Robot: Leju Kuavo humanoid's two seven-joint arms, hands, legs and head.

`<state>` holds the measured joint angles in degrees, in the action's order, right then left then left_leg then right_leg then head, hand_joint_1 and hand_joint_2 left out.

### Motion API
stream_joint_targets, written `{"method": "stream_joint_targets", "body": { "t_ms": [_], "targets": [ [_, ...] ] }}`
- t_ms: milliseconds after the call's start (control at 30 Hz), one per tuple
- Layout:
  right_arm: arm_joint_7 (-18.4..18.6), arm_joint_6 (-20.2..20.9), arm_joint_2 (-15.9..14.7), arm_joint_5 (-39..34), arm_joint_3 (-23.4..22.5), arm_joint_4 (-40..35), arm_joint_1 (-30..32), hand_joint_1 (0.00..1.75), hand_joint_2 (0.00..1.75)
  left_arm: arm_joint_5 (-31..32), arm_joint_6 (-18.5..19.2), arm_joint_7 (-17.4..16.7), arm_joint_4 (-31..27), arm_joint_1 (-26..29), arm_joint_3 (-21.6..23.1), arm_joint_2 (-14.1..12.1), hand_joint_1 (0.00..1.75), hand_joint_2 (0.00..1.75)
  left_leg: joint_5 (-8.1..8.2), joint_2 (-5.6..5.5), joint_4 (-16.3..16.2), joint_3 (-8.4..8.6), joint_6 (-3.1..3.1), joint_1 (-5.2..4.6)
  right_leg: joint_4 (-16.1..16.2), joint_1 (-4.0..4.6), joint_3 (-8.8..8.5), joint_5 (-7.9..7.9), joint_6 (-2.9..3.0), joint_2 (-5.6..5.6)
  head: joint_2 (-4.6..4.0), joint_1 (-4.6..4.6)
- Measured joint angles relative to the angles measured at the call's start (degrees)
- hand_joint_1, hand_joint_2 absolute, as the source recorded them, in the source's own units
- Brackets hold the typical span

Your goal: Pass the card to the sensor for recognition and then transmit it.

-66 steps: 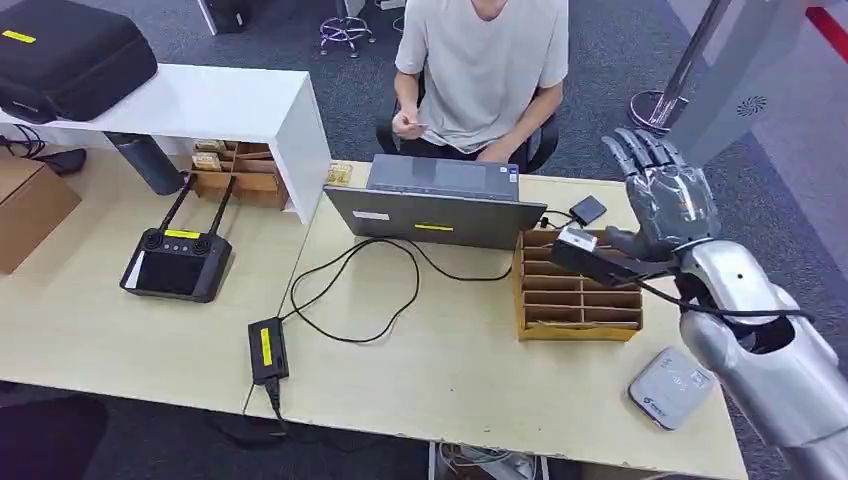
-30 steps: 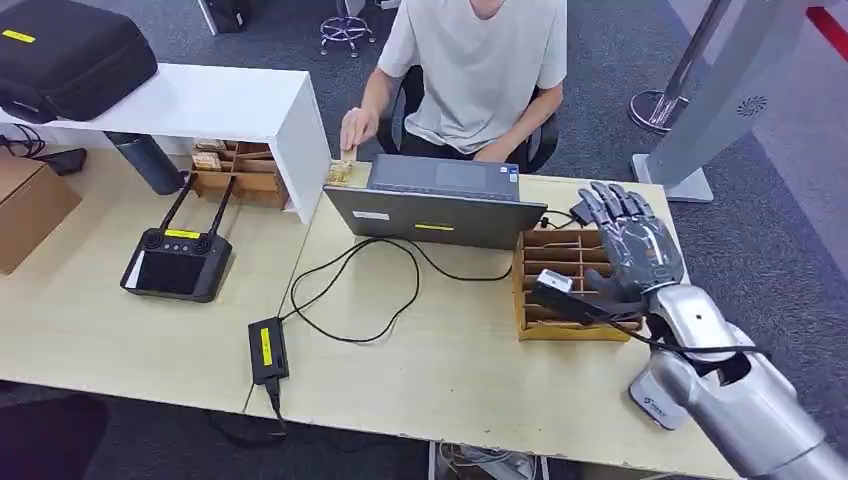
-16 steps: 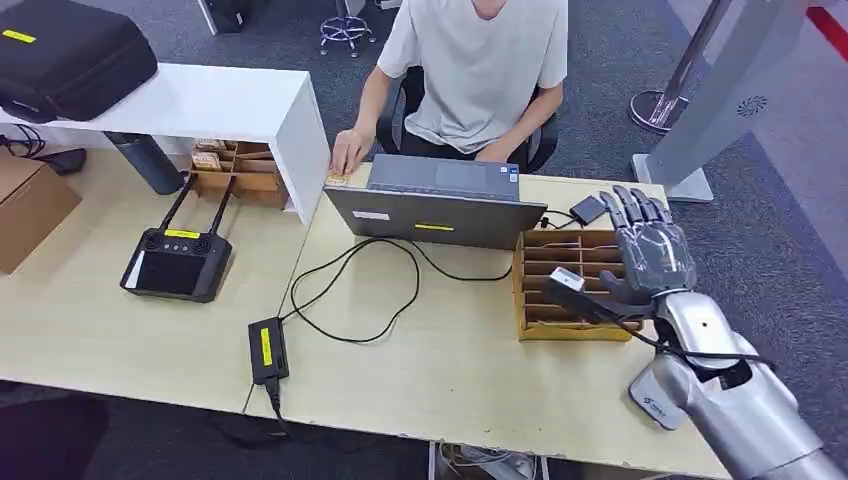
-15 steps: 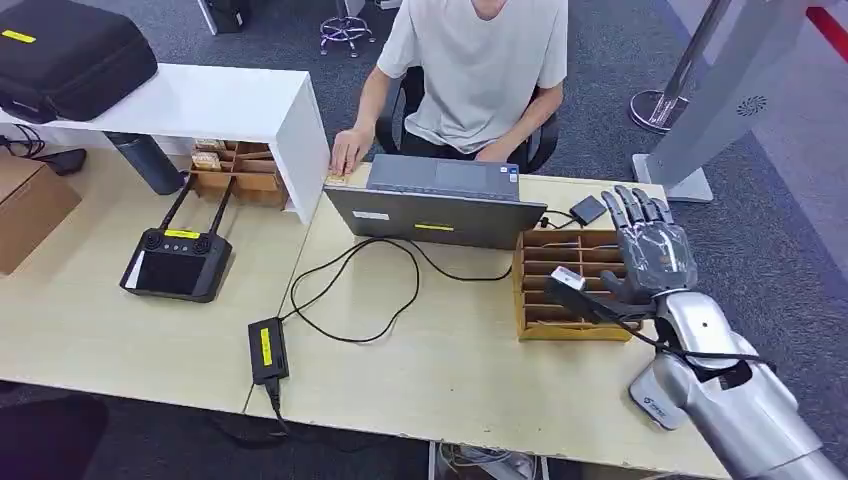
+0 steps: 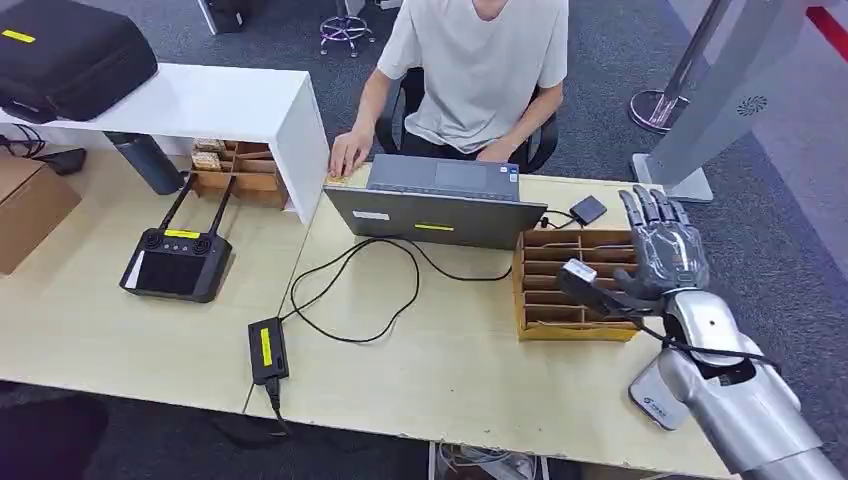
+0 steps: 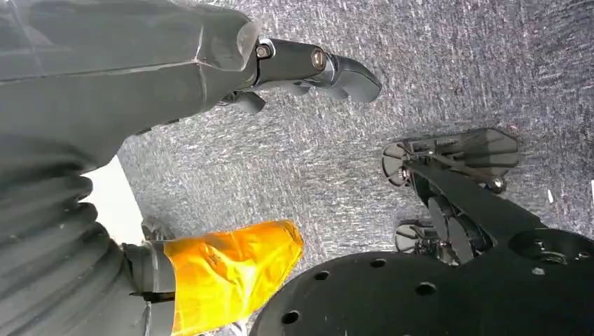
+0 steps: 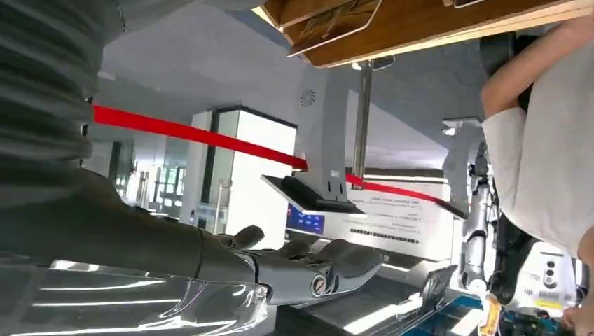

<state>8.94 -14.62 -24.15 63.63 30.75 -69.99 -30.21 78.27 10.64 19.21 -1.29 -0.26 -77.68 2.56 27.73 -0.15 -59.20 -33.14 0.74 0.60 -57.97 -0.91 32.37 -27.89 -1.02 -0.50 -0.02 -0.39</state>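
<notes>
On the right side of the pale desk (image 5: 470,370), right hand (image 5: 668,250) hangs raised over the right end of the wooden slotted card rack (image 5: 575,287), fingers (image 5: 652,208) spread and pointing up, nothing held. Card itself can't be picked out; too small to tell whether the rack slots hold any. White-and-grey sensor pad (image 5: 660,392) lies at the near right desk corner, partly behind the silver right forearm. Small black block (image 5: 588,209) sits just beyond the rack's far edge. Open laptop (image 5: 437,205) stands left of the rack, its black cable (image 5: 350,290) looping over the desk to a black power brick (image 5: 267,350) near the front edge. Person (image 5: 478,70) in a pale shirt sits at the far side, one hand (image 5: 348,153) resting on the desk by the laptop's left corner. Black handheld controller (image 5: 178,260) lies on the left desk. Left hand (image 6: 308,66) hangs over grey carpet (image 6: 448,63), fingers apart, holding nothing.
</notes>
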Motion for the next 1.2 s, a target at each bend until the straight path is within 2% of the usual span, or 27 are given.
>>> {"method": "stream_joint_targets", "body": {
  "t_ms": [433,1200],
  "targets": [
    [0.0,-2.5,3.7,1.9,-0.4,4.2,-1.5,0.00,1.75,0.6,0.0,-0.3,0.0,-0.5,0.5,0.0,0.00,1.75,-0.01,0.00,0.0,0.00,0.00,0.01,0.0,0.00,0.00,0.00,0.00,0.00,0.00,-0.02],
    [0.5,-2.6,6.3,2.2,-0.6,8.6,-2.4,0.00,1.75,1.1,0.2,-0.7,0.0,-0.9,0.6,0.0,0.00,1.75,-0.01,0.00,0.0,0.00,0.00,0.00,0.0,0.00,0.00,0.00,0.00,0.00,0.00,0.00]
  ]
}}
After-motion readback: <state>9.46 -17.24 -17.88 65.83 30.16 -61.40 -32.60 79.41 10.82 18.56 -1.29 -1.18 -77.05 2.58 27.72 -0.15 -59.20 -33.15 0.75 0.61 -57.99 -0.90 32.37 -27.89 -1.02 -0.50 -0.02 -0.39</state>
